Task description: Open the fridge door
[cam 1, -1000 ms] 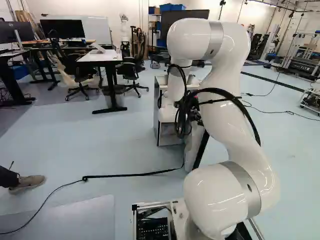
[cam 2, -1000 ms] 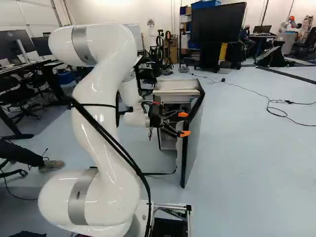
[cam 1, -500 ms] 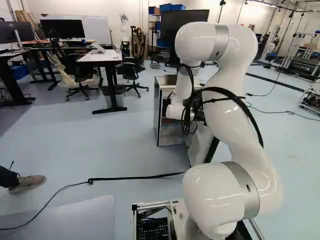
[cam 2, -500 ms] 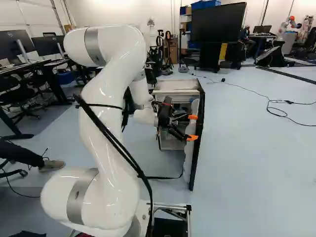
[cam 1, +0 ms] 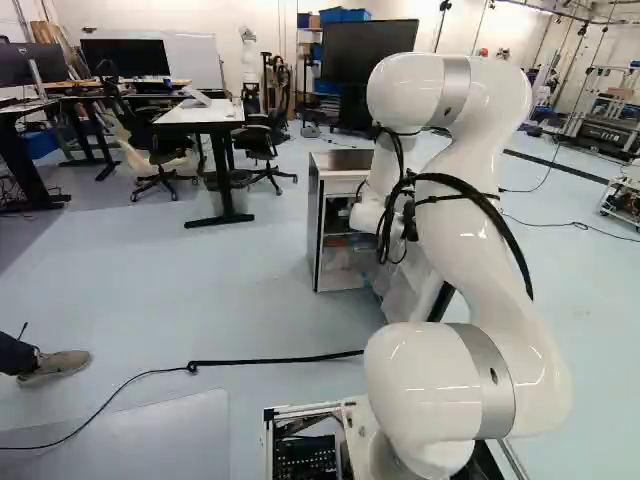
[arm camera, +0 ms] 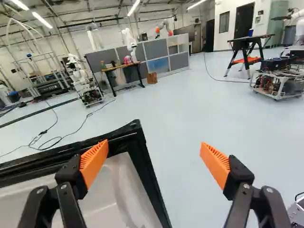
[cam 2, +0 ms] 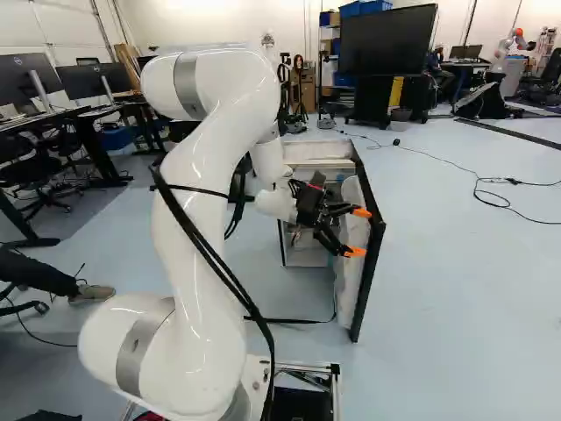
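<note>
Pushing the door (cam 2: 351, 281) wider looked like my job: it stood well out from the fridge (cam 1: 345, 160), and my hand (arm camera: 154, 144) was at its inner side, fingers spread, gripping nothing. One pad (arm camera: 93, 162) overlapped the black rim; whether it touched, I couldn't tell. With nothing clamped, that pad could have slipped off if I strayed from the door's arc, and pressing too squarely might have strained the hinge or shoved the fridge. Since a second earlier, the door had swung wider, baring more pale lining, and my arm (cam 2: 197, 324) had shifted rightward in both base views; the base hadn't moved.
</note>
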`<state>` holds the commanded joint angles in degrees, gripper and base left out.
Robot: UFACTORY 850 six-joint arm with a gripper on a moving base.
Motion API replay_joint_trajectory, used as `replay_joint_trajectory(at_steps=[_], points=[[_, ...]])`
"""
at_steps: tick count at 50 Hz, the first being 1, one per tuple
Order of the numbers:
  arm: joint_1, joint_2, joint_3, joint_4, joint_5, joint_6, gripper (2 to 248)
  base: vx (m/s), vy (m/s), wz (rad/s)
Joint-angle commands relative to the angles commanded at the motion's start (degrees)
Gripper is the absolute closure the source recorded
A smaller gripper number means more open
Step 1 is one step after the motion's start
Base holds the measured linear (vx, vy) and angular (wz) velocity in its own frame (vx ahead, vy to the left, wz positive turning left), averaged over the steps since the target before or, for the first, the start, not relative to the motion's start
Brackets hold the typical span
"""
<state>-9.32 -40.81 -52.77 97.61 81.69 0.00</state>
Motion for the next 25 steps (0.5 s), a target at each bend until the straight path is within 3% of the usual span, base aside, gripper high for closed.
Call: replay_joint_trajectory(at_steps=[25], points=[[-6.84, -2.24, -5.29, 2.09, 0.96, 0.0, 3, 0.0, 0.0, 0.0]])
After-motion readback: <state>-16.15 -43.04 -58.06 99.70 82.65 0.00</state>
